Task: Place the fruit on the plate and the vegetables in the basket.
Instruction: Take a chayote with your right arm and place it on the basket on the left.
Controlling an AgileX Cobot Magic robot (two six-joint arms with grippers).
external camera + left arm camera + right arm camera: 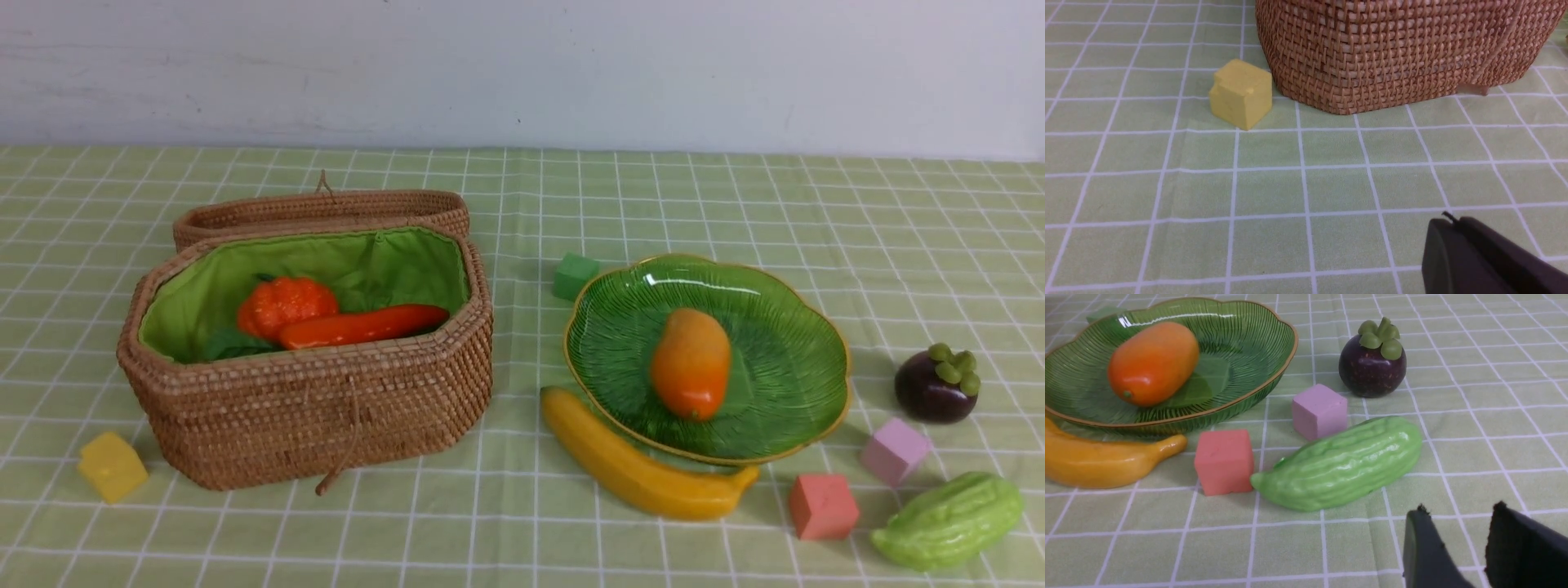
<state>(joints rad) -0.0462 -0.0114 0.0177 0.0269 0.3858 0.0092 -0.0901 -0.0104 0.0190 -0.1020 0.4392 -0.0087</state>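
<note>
task roughly half done by the look of it. basket (310,392) sits on the left of the surface (522,539), lid folded back, and holds the orange pumpkin (286,304) and the long red pepper (363,325). a dark green leafy bit (233,345) sits beside them, maybe radish leaves, but no white root is visible so i cannot tell. green glass plate (784,327) is on the right with only the mango (691,363) lying in its middle. banana (637,469) is not yet plated. it lies on the cloth tucked against the plate's near rim. mangosteen (936,384) stands upright on the cloth just right of the plate, apart from it. bumpy green gourd (951,518) lies near the front right corner, well apart from the basket, so it is the one vegetable clearly left out. left to do as i judge it: two fruits to the plate, the gourd across to the basket. foam cubes are scattered and not part of it: yellow cube (112,465) by the basket, green cube (575,276) behind the plate, pink cube (895,451) and red cube (822,506) between plate and gourd. no arm shows in the front view. left pincer (1453,222) is closed on nothing, low over bare cloth near the yellow cube. right pincer (1457,526) is partly parted, empty, just short of the gourd.
</note>
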